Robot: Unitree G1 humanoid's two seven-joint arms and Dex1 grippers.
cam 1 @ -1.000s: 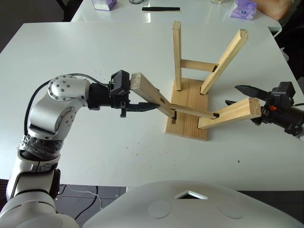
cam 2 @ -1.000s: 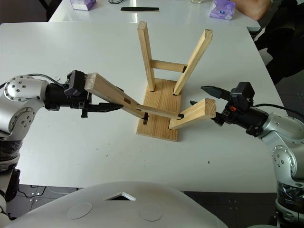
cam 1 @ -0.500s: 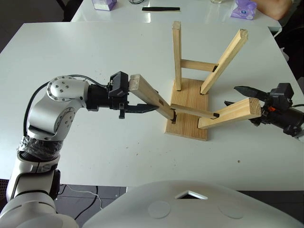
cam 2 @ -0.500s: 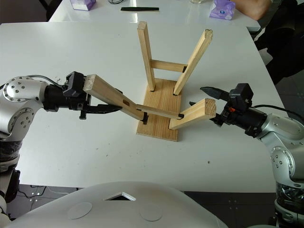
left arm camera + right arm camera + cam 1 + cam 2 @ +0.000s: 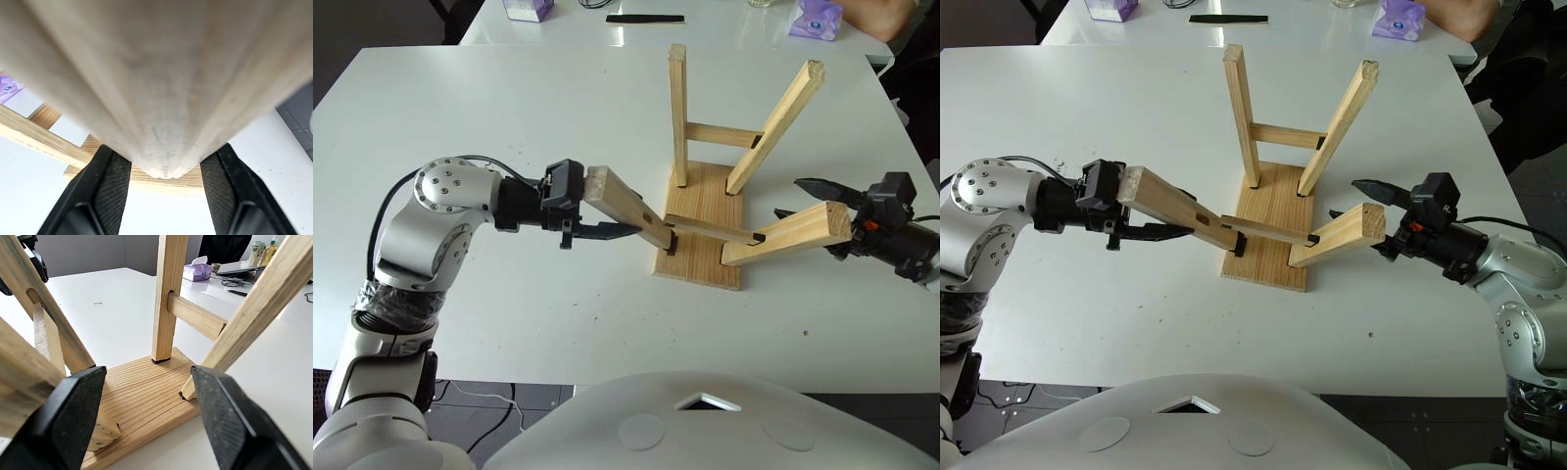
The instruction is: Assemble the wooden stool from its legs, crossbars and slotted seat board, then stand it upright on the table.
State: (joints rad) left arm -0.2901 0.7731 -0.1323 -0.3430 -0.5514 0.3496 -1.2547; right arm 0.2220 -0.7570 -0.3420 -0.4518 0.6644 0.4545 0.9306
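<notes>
The slotted seat board [image 5: 703, 262] lies flat on the white table. One leg pair [image 5: 677, 113] with its crossbar [image 5: 724, 135] stands upright in the board's far end. A second leg pair is at the near end, the right leg standing in the board and the left tilted at its slot, with a thin crossbar [image 5: 710, 230] fitted only in the right leg. My left gripper [image 5: 622, 223] is shut on the upper end of this pair's left leg [image 5: 628, 206], which lies between the fingers [image 5: 110, 188] in the left wrist view. My right gripper [image 5: 788, 196] stands open at the outer end of the right leg [image 5: 788, 235], which passes beside one finger [image 5: 73, 411].
Two purple tissue boxes [image 5: 529, 8] [image 5: 815, 18] and a flat black object [image 5: 646, 19] sit on a second table behind. The table's edge [image 5: 911, 127] runs close behind my right arm. Bare white tabletop lies in front of and left of the board.
My left gripper has shifted slightly right and down, lowering the left leg toward the seat board. The right gripper has barely moved.
</notes>
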